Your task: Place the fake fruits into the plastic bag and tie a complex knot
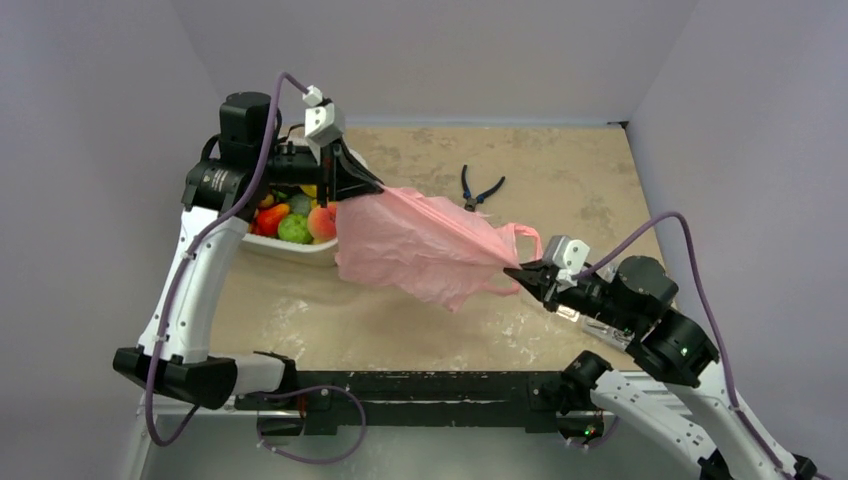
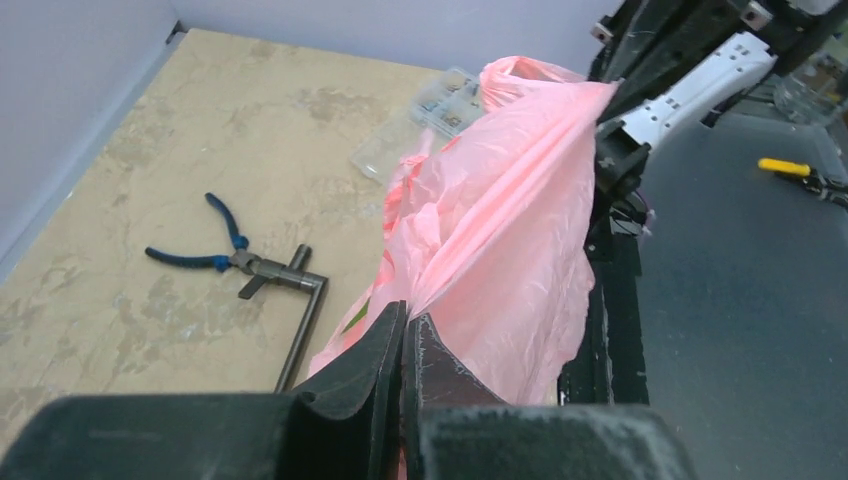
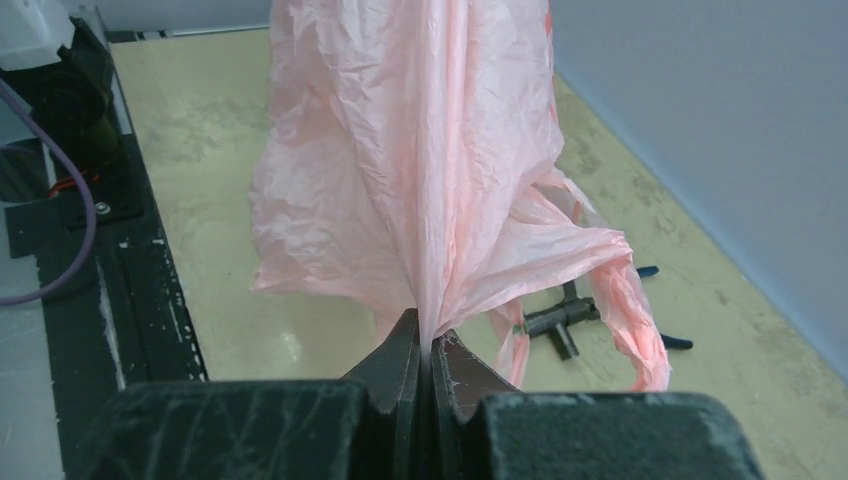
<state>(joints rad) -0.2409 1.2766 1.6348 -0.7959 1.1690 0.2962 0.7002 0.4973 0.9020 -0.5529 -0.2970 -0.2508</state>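
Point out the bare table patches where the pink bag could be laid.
Bare table lies between the white tray and the black front rail, beside the hanging bag. More lies between the pliers and the right wall. The back-left corner is crowded: tray, fruits, left gripper.

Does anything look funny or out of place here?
Yes. The pink bag hangs stretched in the air, pinched between the left fingers and right fingers, while the fruits sit in their white tub. Blue-handled pliers lie behind it.
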